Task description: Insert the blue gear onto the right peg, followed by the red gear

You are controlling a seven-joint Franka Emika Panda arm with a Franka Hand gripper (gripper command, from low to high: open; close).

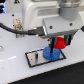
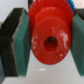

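In the exterior view my gripper (image 1: pixel 59 42) is shut on the red gear (image 1: pixel 59 43) and holds it just above and beside the blue gear (image 1: pixel 50 52). The blue gear lies flat on the white plate with a black border (image 1: pixel 34 59), at the end of the plate toward the exterior view's right. One thin dark peg (image 1: pixel 38 57) stands free on the plate; the right peg sticks up through the blue gear. In the wrist view the red gear (image 2: pixel 50 37) fills the middle, its centre hole showing, clamped between teal pads (image 2: pixel 22 42). A sliver of blue gear (image 2: pixel 69 5) shows behind it.
The plate lies on a white table (image 1: pixel 20 72). A black cable (image 1: pixel 20 29) runs along the arm at the exterior view's left. A small pale figure (image 1: pixel 18 24) stands at the back. Blue and white objects (image 1: pixel 6 7) line the rear.
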